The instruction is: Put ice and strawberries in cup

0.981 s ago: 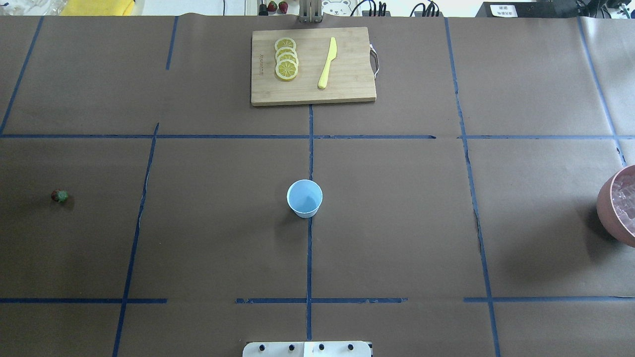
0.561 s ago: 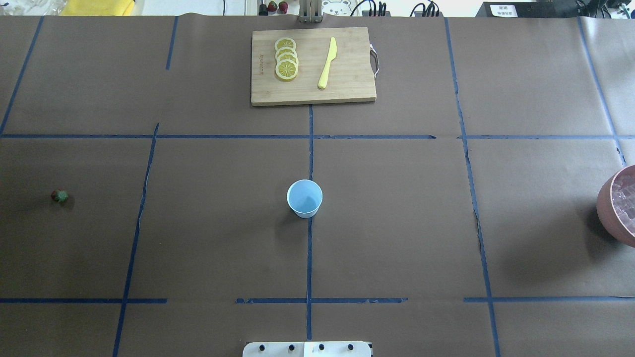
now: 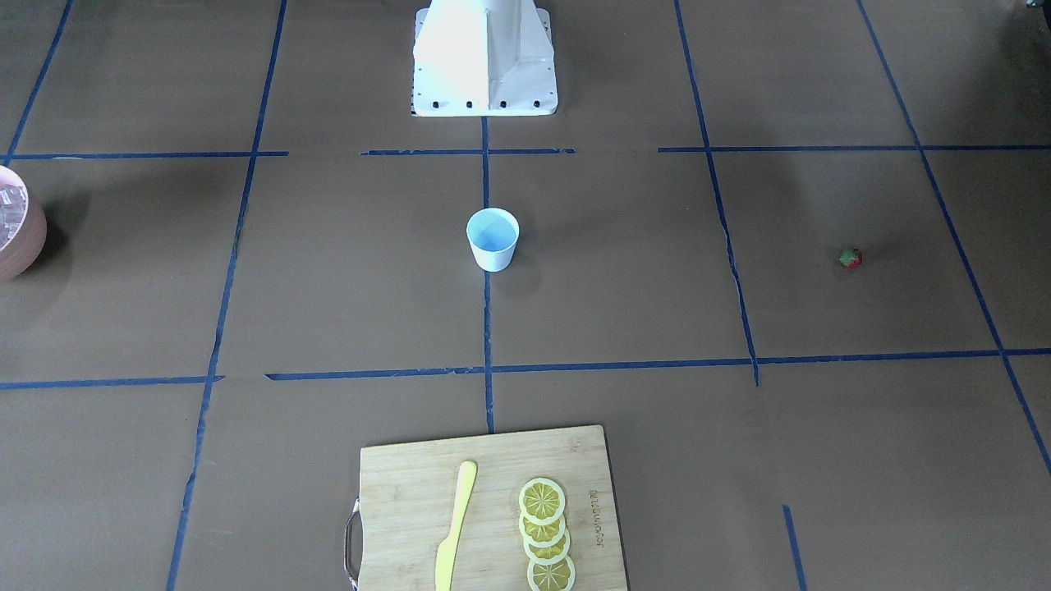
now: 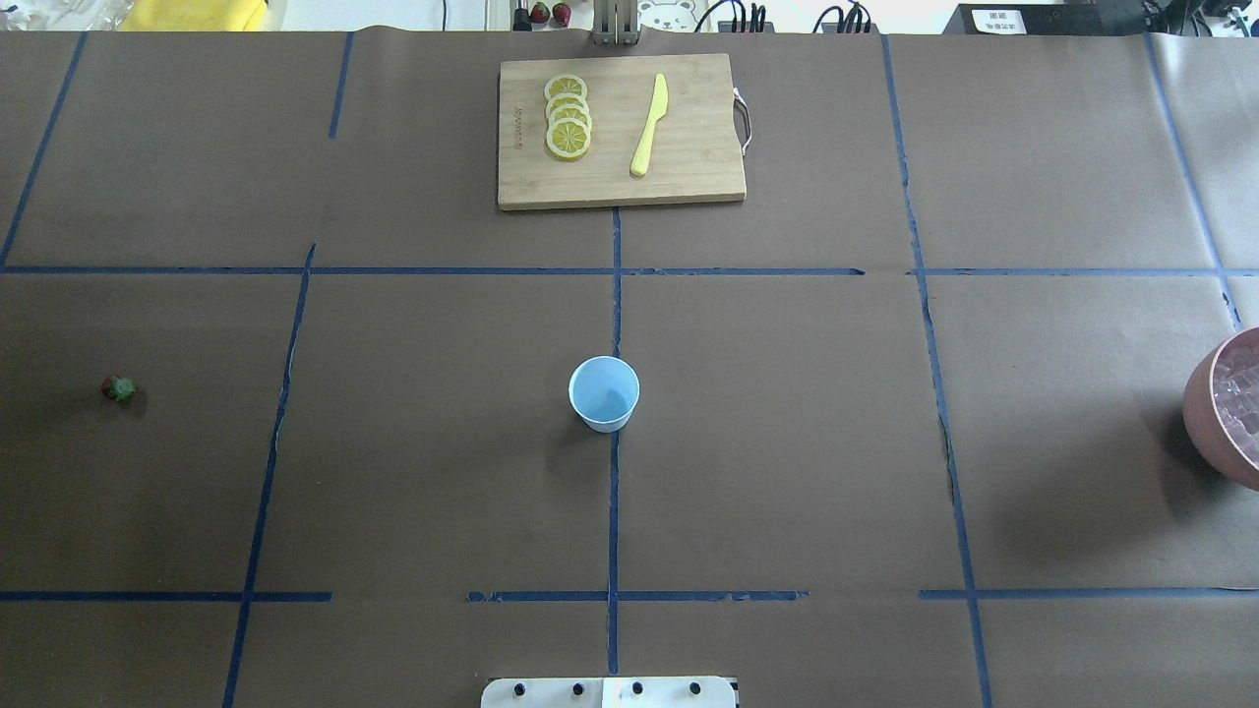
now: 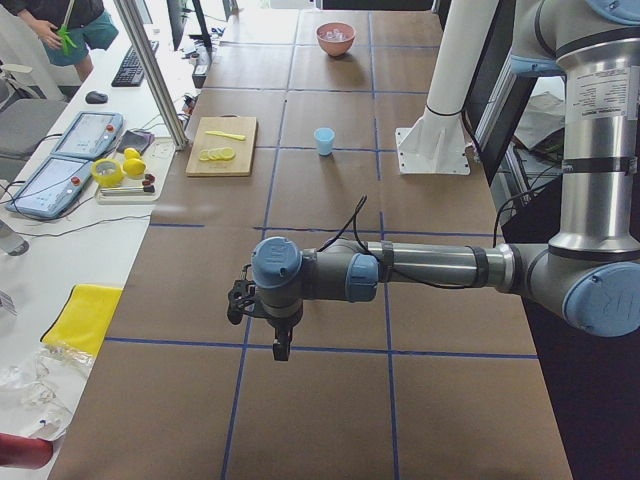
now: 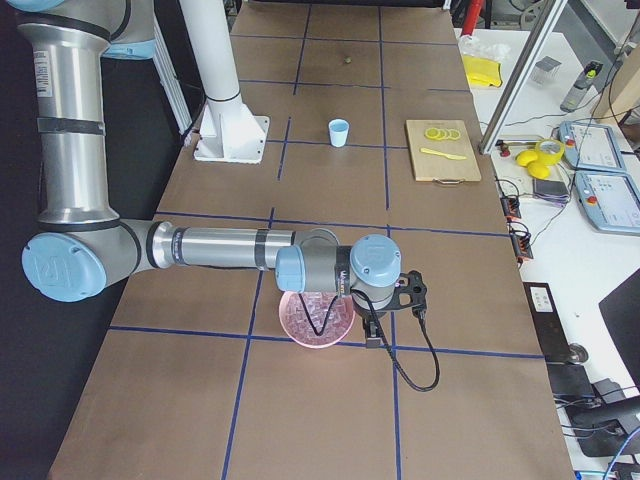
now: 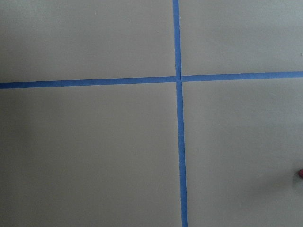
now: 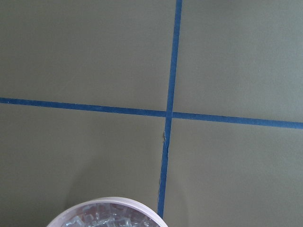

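The white cup (image 4: 604, 393) with a pale blue inside stands upright at the table's middle; it also shows in the front view (image 3: 493, 238). The tiny red strawberry (image 4: 118, 388) lies alone at the far left, on the front view's right (image 3: 851, 258). Ice cubes (image 4: 1241, 393) fill the pink bowl (image 4: 1195, 408) at the right edge; the right wrist view shows the ice (image 8: 106, 217) at its bottom. My left gripper (image 5: 283, 345) hovers above the table, shown only from the side. My right gripper (image 6: 372, 335) hangs beside the bowl (image 6: 318, 318). I cannot tell if either is open.
A wooden cutting board (image 4: 620, 133) at the far middle carries lemon slices (image 4: 568, 116) and a yellow knife (image 4: 649, 125). The robot's white base (image 3: 484, 57) stands at the near edge. Blue tape lines cross the brown table cover.
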`<state>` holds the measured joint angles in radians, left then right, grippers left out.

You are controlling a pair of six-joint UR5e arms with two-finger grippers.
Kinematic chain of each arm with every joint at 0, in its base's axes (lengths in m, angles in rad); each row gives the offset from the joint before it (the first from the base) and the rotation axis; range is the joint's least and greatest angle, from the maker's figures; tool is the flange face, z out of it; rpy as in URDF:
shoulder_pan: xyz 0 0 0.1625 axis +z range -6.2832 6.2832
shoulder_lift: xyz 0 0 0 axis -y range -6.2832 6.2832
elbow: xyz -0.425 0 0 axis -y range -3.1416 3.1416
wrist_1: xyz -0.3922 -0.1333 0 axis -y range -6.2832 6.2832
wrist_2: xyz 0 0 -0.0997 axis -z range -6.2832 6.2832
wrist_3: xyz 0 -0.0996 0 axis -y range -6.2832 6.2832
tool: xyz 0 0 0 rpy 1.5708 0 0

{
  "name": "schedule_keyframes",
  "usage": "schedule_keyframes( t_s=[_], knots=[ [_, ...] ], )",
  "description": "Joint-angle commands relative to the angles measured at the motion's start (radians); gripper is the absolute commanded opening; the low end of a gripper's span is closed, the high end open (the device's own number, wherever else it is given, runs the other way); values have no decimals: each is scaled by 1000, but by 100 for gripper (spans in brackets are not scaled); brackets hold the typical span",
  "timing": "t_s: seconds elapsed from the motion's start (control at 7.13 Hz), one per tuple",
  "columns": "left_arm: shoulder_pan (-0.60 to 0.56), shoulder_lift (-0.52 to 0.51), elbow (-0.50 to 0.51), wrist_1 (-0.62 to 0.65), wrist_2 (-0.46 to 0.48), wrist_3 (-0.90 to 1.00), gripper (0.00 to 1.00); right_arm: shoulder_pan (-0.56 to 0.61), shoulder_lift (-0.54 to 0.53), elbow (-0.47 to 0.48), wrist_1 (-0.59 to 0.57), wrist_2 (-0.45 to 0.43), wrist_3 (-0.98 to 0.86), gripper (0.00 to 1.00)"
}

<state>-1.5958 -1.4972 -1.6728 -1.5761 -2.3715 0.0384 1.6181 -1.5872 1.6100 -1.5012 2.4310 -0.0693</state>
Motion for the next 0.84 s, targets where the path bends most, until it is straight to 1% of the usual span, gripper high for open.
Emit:
schedule_keyframes(
  t_s=[0.0,0.14,0.42,0.7],
  knots=[
    [0,0,-1,-1,0,0,100,-70,-87,24,199,-10,2,100],
    [-1,0,-2,-1,0,0,100,-98,-129,24,278,-19,6,99],
    [0,-1,-4,-1,0,0,100,-154,-137,27,292,-29,6,94],
    [0,-1,-4,-1,-2,0,100,-219,-137,27,292,-59,13,86]
  ],
)
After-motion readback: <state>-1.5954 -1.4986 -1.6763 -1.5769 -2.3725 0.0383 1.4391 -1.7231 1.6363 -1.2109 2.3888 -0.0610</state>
